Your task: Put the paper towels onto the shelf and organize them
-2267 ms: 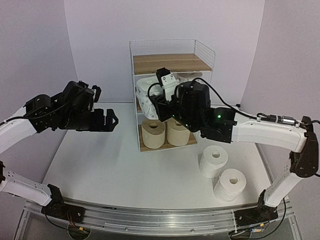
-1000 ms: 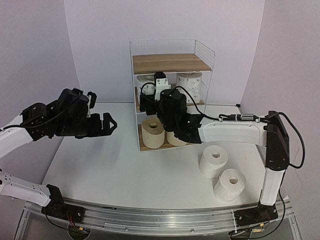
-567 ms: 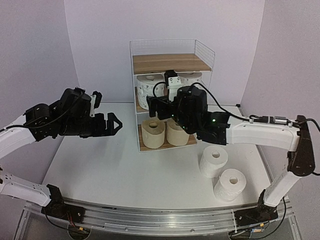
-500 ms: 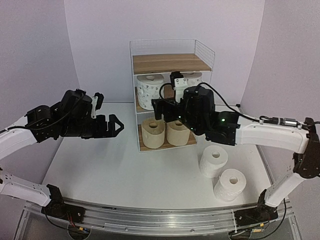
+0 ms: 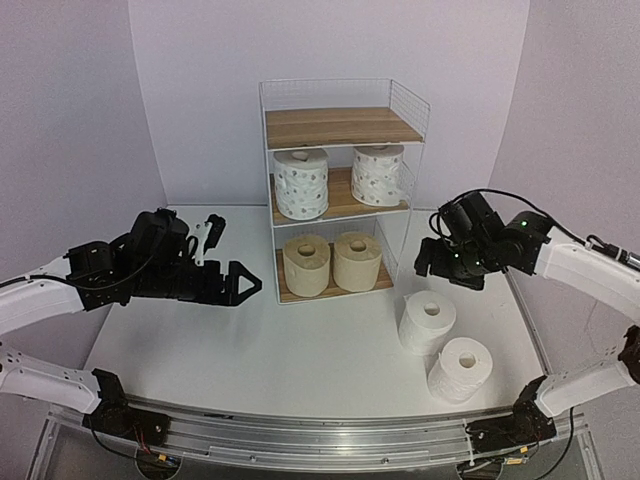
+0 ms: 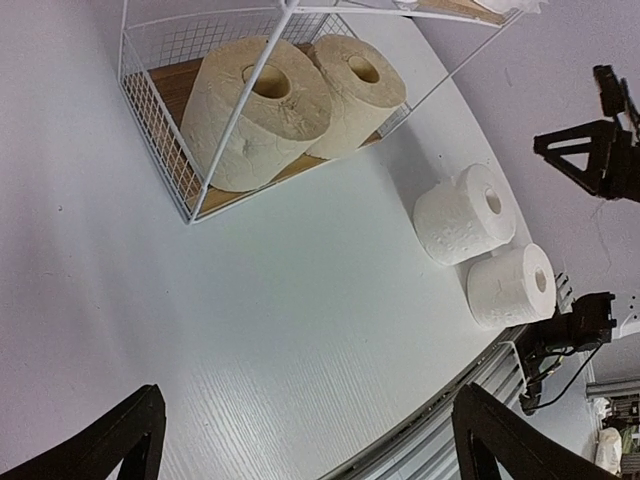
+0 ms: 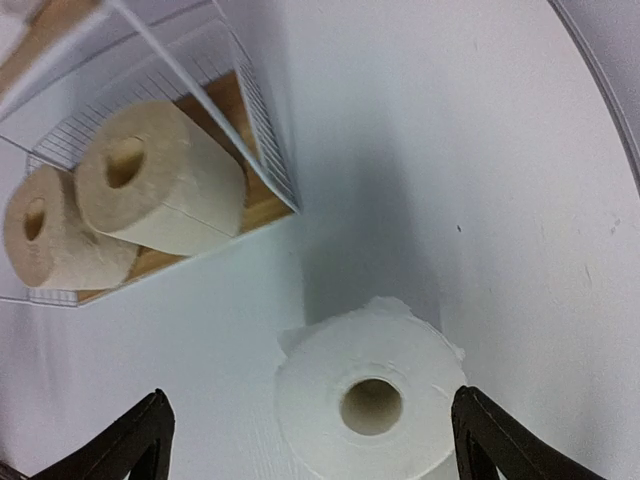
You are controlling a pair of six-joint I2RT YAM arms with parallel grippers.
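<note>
The white wire shelf (image 5: 340,127) stands at the back centre. Two dotted paper towels (image 5: 301,183) (image 5: 378,175) stand on its middle board. Two beige rolls (image 5: 306,264) (image 5: 356,260) stand on the bottom board, and both show in the left wrist view (image 6: 258,110) (image 6: 355,85). Two plain white rolls (image 5: 427,320) (image 5: 460,368) stand on the table to the shelf's right. My right gripper (image 5: 445,272) hangs open above the nearer-to-shelf white roll (image 7: 370,395), which sits between its fingertips (image 7: 470,425) from above. My left gripper (image 5: 238,283) is open and empty, left of the shelf.
The shelf's top board is bare. The table (image 5: 250,350) ends in a metal rail (image 5: 320,440) at the near edge. Grey walls close in the back and sides. In the left wrist view the right gripper (image 6: 590,155) hangs above the white rolls (image 6: 465,212).
My right gripper has pulled out of the shelf's middle tier, leaving a dotted roll upright there, and swung right and down over the white rolls. My left gripper has drifted right and lower.
</note>
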